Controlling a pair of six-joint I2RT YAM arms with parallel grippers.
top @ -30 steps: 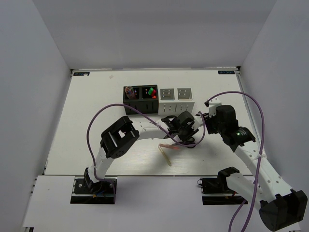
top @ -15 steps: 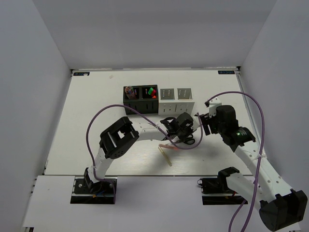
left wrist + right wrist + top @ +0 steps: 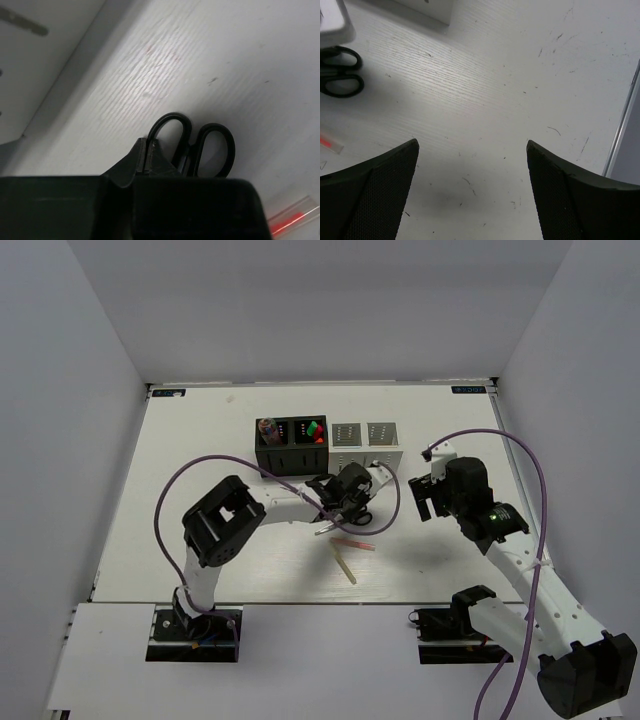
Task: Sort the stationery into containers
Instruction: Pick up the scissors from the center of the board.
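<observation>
— Black loops at the tip of your left pincer (image 3: 147,152): are those the scissors (image 3: 197,145)?
— Yes. My fingers (image 3: 126,170) are pressed together on them just below the handles, and the loops stick out past the tips. We are in front of the row of holders (image 3: 325,445), which stands toward the far edge of the bench (image 3: 200,460).
— And your right pincer (image 3: 472,190)?
— Spread wide above the bench, nearer its right edge. The pink stick (image 3: 352,543) and the wooden stick (image 3: 345,566) lie toward the near edge.
</observation>
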